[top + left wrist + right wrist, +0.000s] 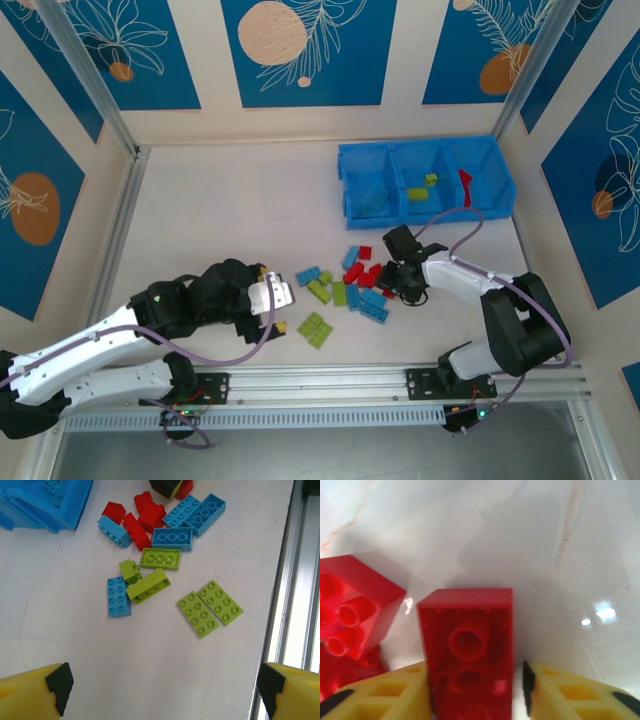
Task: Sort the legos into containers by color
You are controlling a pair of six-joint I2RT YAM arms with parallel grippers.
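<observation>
From above, the blue bin tray (355, 160) sits far right on the table (220, 210), with a few bricks already in its three sections: blue, then green, then red. The loose legos (350, 285) are piled in front of it, between the two arms. The left gripper (285, 295) is just beside the pile and the right gripper (402, 280) is down at its red edge.

The left wrist cam has the left gripper (165, 692) spread wide with nothing in it, fingers (59, 686) at the bottom corners. Ahead of it two lime plates (210, 607) lie side by side, touching, near a mix of blue, green and red bricks.

The right wrist cam puts a red brick (467, 630) between the right gripper's (474, 667) yellow fingers (385, 695). One is against it, while a sliver of table shows at the other, so honestly I can't tell if it's gripped. Another red brick (355, 605) lies just beside it.
</observation>
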